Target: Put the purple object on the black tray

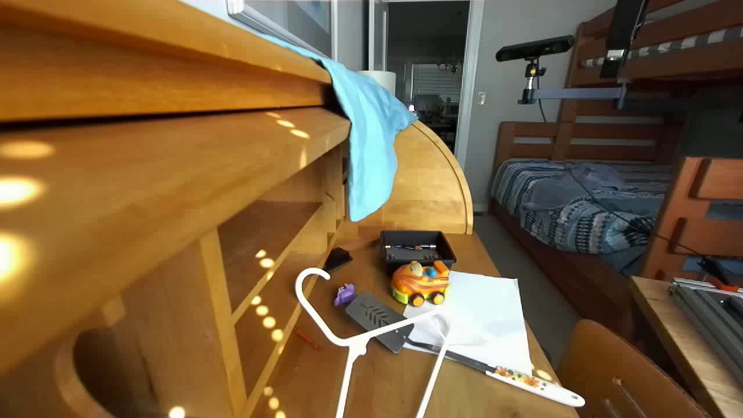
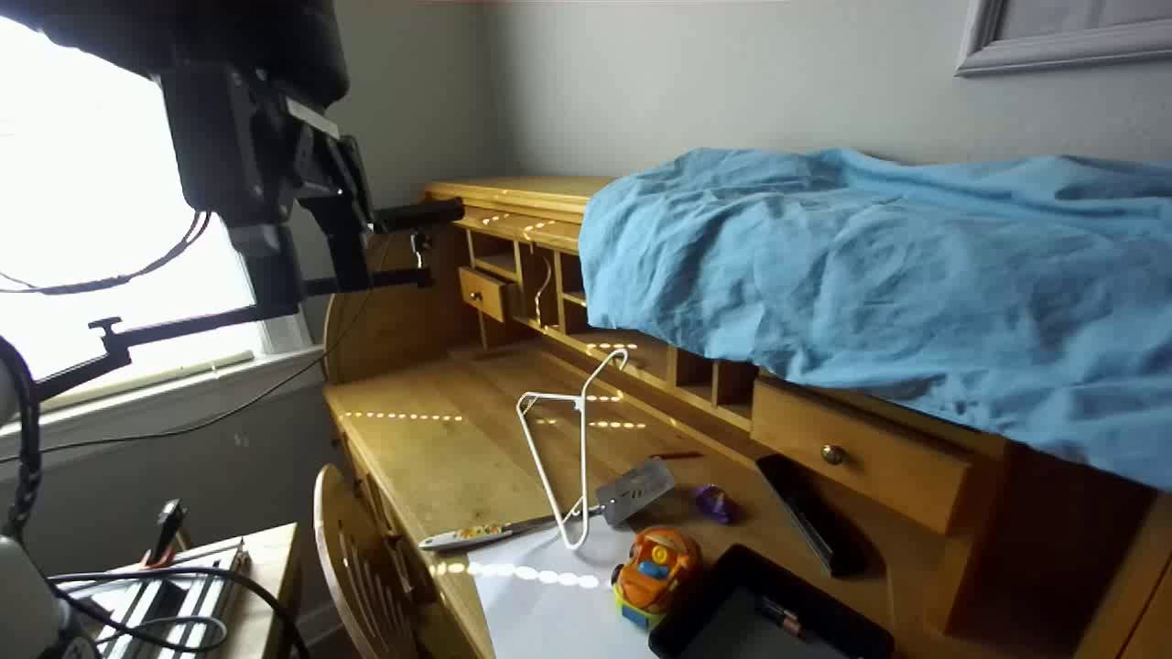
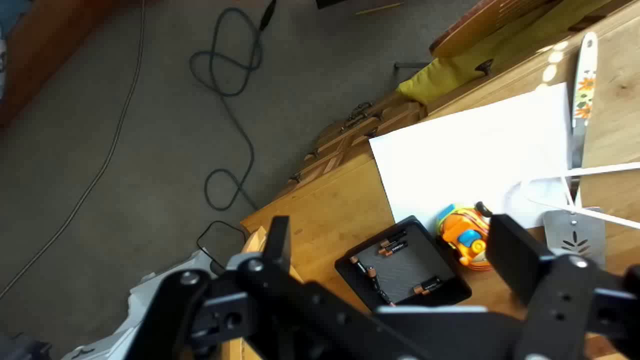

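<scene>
Both fingers (image 3: 515, 255) are spread wide apart, higher than the table (image 2: 430, 448). One purple object (image 1: 345, 294) lies on the table between one spatula (image 1: 376, 320) and one long black object (image 2: 806, 513), apart from the one black tray (image 3: 405, 270). At least six batteries (image 3: 393, 248) take up part of the tray; one orange toy (image 1: 421, 284) sits just beside it. One white hanger (image 1: 356, 346) crosses over the spatula, which lies partly on one sheet of white paper (image 1: 493, 307).

Both exterior views share the desk (image 2: 449, 467) from opposite ends; wrist view looks down.
</scene>
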Robot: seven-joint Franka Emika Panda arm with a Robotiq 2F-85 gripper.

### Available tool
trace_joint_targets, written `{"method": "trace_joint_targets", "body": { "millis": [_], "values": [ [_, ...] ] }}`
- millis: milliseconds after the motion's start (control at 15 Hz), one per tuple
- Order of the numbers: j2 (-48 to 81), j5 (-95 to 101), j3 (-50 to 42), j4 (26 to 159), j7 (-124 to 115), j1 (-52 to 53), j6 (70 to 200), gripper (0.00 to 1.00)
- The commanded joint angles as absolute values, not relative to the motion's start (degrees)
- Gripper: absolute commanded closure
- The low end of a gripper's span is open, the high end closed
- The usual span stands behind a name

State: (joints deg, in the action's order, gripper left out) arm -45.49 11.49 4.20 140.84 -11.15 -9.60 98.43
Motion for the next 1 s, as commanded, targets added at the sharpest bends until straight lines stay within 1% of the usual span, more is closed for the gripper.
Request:
{"method": "trace_joint_targets", "body": {
  "millis": [0, 200, 600, 933],
  "values": [
    [-45.4, 12.1, 3.3, 140.6, -11.8, -8.3, 98.1, 0.00],
    [-44.2, 11.8, 2.8, 140.9, -11.0, -7.6, 100.2, 0.00],
    [-37.5, 13.9, 2.8, 143.7, -11.2, -7.6, 117.1, 0.00],
    [-29.4, 14.4, 4.1, 145.8, -12.6, -7.8, 126.5, 0.00]
  ]
}}
